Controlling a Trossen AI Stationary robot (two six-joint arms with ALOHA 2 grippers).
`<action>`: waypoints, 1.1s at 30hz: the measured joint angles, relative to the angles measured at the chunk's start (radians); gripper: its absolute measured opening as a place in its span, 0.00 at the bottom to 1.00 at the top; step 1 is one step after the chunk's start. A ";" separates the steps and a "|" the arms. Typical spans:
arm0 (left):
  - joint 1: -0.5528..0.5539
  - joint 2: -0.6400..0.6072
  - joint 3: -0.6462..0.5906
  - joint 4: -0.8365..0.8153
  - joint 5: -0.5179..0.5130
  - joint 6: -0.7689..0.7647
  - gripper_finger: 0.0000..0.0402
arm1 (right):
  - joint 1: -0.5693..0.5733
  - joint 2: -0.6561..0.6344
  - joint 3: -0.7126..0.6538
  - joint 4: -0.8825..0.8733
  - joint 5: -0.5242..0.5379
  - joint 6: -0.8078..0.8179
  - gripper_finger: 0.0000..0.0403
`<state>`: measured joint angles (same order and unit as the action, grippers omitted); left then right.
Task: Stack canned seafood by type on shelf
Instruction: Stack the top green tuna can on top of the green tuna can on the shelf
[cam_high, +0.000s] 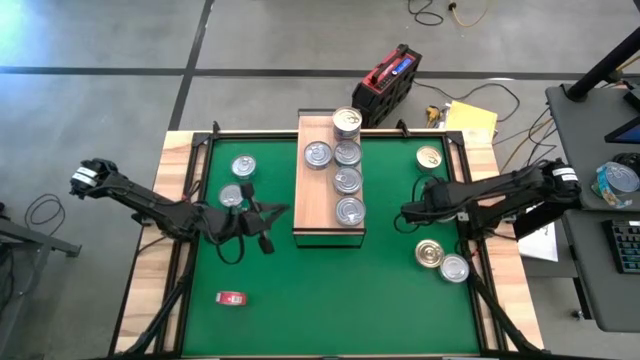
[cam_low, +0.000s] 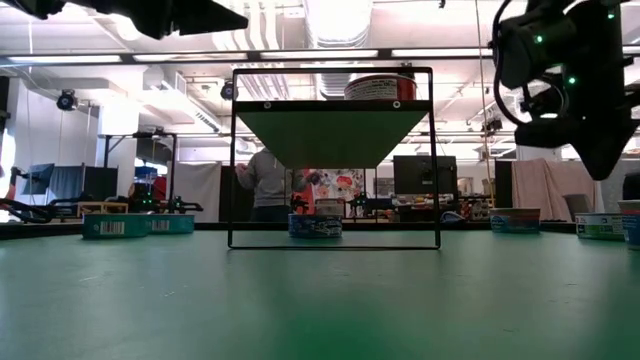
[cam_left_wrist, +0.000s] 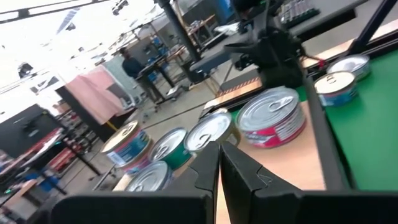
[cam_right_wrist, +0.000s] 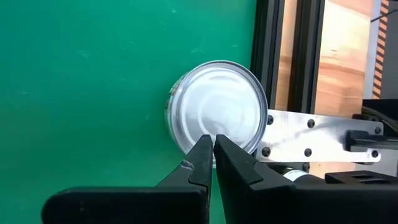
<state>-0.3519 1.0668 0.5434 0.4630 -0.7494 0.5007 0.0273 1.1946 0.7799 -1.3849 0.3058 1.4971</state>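
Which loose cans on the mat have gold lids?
Two: one can at the mat's far right corner, and one can touching a silver-lidded can near the right edge.

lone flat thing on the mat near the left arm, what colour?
Red, clearest in the high view.

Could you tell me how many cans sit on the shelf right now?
At least 6: two stacked at the shelf's far end, then and toward its near end; stacked cans may hide others.
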 joint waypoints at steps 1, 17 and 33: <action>0.000 0.000 0.000 -0.004 -0.010 0.000 0.00 | 0.000 0.000 -0.010 0.007 0.000 0.006 0.03; 0.000 0.000 0.000 -0.017 -0.038 -0.005 0.00 | 0.005 0.000 -0.049 0.011 0.046 0.084 0.03; 0.000 -0.001 0.000 -0.014 -0.038 0.013 0.00 | -0.059 0.078 -0.033 0.073 0.095 0.189 0.03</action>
<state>-0.3517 1.0660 0.5434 0.4492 -0.7872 0.5135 -0.0313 1.2727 0.7471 -1.3116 0.4006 1.6862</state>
